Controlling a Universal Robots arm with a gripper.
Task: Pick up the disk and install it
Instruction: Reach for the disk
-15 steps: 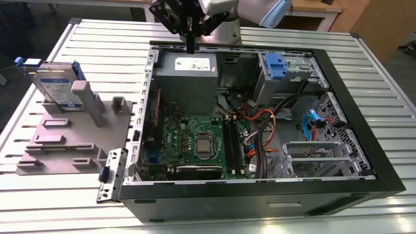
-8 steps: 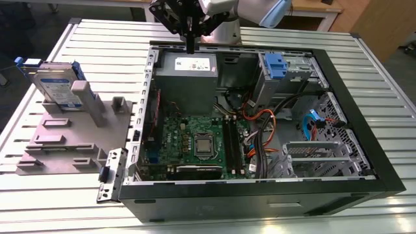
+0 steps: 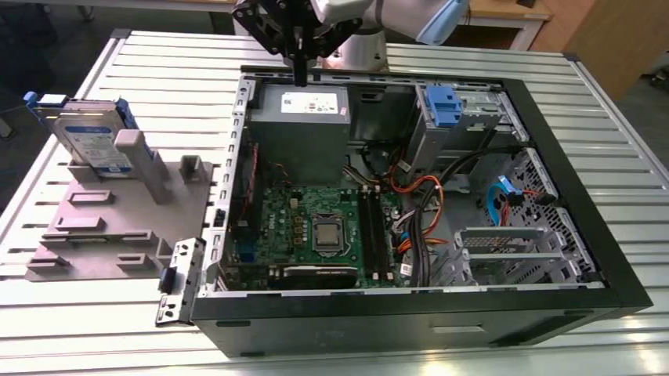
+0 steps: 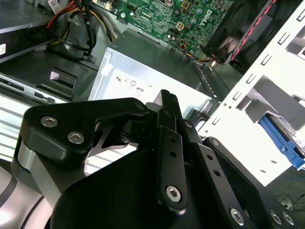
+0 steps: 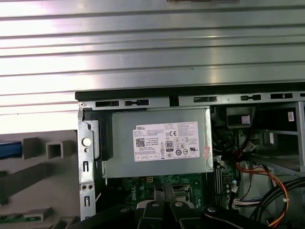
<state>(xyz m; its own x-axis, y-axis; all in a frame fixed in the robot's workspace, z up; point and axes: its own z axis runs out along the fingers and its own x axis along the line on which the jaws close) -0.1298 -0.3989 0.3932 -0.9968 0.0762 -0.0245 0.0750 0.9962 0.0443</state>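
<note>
Exterior view: disk (image 3: 89, 141) standing on edge

Light was even and appeared to come from above. In the exterior view the table (image 3: 585, 117) around the case (image 3: 418, 313) carried a soft sheen. Inside the case the floor sat dim, with deep shade under the walls. In the first wrist view, glare bleached the table slats beyond the case almost white. In the second wrist view the gripper (image 4: 167, 98), over the case, read near-black with small glints on its screws.
</note>
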